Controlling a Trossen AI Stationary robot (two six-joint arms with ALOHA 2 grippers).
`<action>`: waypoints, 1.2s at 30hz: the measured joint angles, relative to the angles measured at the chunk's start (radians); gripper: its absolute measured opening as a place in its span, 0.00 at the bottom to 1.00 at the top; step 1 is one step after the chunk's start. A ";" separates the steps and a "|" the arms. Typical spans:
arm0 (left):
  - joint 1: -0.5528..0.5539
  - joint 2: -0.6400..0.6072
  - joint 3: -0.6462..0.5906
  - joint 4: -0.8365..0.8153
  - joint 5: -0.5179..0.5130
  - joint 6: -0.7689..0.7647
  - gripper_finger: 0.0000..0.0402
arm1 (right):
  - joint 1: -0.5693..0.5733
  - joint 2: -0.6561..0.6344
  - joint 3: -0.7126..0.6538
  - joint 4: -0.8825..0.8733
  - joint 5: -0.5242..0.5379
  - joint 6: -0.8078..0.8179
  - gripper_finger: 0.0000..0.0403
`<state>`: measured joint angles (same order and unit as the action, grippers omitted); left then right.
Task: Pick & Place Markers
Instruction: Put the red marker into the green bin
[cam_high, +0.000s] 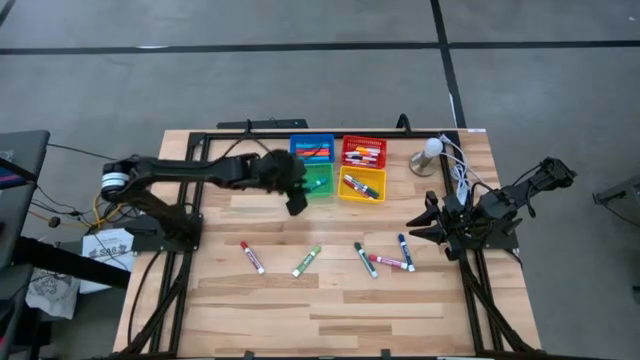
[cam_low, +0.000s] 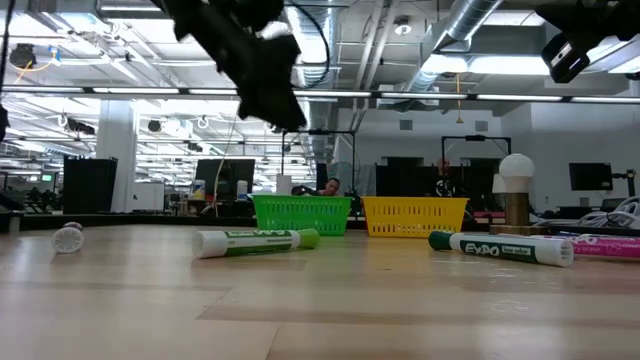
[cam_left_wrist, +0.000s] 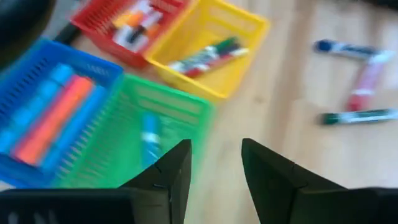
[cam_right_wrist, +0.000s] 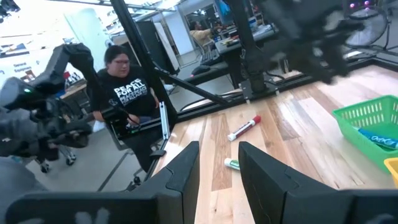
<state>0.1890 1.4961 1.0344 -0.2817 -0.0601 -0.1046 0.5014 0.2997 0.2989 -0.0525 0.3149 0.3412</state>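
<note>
The left gripper (cam_high: 297, 203) hangs in the air at the near edge of the green bin (cam_high: 318, 183), its jaws parted with nothing between them. Just ahead of the fingertips, down inside that bin, lies a blue-capped marker (cam_left_wrist: 150, 140), so I take it that one has been dropped off. The blue bin (cam_high: 312, 150), red bin (cam_high: 364, 152) and yellow bin (cam_high: 361, 185) beyond it each hold markers too.

What matters now is the loose row on the bare table (cam_high: 260, 310): five markers lying behind and below the left jaws, toward the front edge. Nearest to them looks to be the green marker (cam_high: 306, 261), its long axis slanted across the boards, with the red marker (cam_high: 252, 257) off to one side of it, slanted the other way. The other three (cam_high: 385, 258) cluster close under the right gripper (cam_high: 430, 228), which waits at the table's right side with a narrow gap between its fingers and nothing held. My guess is the left arm must swing back and turn its jaws square across the red marker's length.
</note>
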 joint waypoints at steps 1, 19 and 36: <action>-0.026 -0.020 0.000 -0.027 0.000 -0.056 0.35 | 0.000 0.000 0.000 0.000 0.000 0.000 0.25; -0.500 -0.069 0.000 -0.377 -0.247 -1.171 0.62 | 0.000 0.000 0.000 0.000 0.000 0.000 0.25; -0.720 -0.068 -0.238 -0.513 -0.079 -2.084 0.64 | 0.000 0.000 0.000 0.000 0.000 0.000 0.25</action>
<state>-0.5314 1.4278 0.7961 -0.7944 -0.1386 -2.1888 0.5018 0.2998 0.2989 -0.0526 0.3145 0.3409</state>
